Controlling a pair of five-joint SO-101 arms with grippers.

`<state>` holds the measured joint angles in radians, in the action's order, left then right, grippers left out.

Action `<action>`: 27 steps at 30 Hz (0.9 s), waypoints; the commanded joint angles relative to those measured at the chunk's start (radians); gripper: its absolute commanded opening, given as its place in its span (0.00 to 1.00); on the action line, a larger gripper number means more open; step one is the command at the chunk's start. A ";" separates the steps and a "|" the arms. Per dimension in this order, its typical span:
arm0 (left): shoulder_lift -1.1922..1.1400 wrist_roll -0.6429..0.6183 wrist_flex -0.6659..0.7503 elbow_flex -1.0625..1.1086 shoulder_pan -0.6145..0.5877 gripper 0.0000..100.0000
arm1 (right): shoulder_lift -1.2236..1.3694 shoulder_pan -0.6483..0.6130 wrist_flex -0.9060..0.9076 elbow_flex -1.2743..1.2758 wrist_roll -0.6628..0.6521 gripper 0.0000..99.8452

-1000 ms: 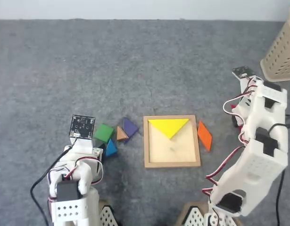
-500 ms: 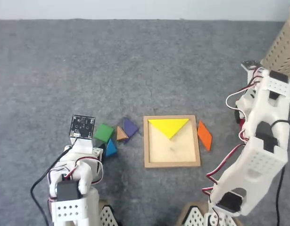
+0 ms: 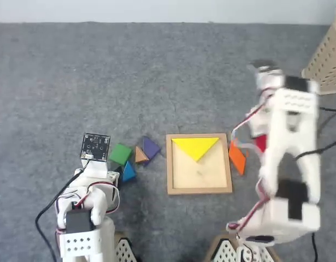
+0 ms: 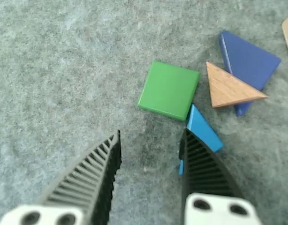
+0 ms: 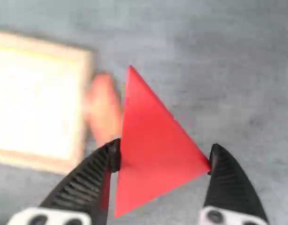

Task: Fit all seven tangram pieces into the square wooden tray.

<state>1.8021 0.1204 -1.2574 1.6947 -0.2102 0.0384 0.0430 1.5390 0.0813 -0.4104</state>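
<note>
Left gripper [image 4: 148, 154] released above carpet [image 3: 157, 76], blue triangle [image 4: 202, 131] just beside it; green square [image 3: 121, 154], wood triangle [image 3: 141, 155], navy triangle [image 3: 151, 147] at tray's [image 3: 199, 189] 9 o'clock; yellow triangle [image 3: 195, 146] inside at 12; orange piece [image 3: 237, 156] at 3; right gripper [image 5: 165, 150] grasping red triangle [image 5: 153, 150].

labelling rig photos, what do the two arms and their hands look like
The left arm and right arm are white plastic with black motors and looped red, black and white cables. The left hand and right hand have black ribbed fingers.

Right gripper [image 5: 164, 149] with red triangle [image 5: 151, 140], seemingly nearer tray [image 3: 169, 164].
</note>
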 commanded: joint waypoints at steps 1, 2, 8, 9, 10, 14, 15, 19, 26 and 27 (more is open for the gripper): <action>0.017 0.008 -0.005 -0.008 -0.003 0.19 | -0.173 -0.191 0.005 0.103 0.052 0.19; 0.017 0.008 -0.005 -0.008 -0.003 0.19 | -0.183 -0.243 0.005 0.123 0.072 0.19; 0.017 0.008 -0.005 -0.008 -0.003 0.19 | -0.148 -0.466 -0.016 0.133 0.218 0.19; 0.017 0.008 -0.005 -0.008 -0.003 0.19 | -0.134 -0.493 -0.028 0.132 0.249 0.19; 0.017 0.008 -0.005 -0.008 -0.003 0.19 | -0.119 -0.521 -0.048 0.129 0.281 0.19; 0.017 0.008 -0.005 -0.008 -0.003 0.19 | -0.048 -0.630 -0.110 0.127 0.358 0.19; 0.017 0.008 -0.005 -0.008 -0.003 0.19 | -0.030 -0.653 -0.116 0.127 0.359 0.19; 0.017 0.008 -0.005 -0.008 -0.003 0.19 | 0.041 -0.717 -0.154 0.127 0.364 0.19; 0.017 0.008 -0.005 -0.008 -0.002 0.19 | 0.093 -0.725 -0.199 0.127 0.569 0.19; 0.017 0.008 -0.005 -0.008 -0.002 0.19 | 0.093 -0.725 -0.199 0.127 0.600 0.19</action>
<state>1.8021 0.1204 -1.2574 1.6947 -0.2102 0.1504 -0.6690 1.3518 0.2286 0.1066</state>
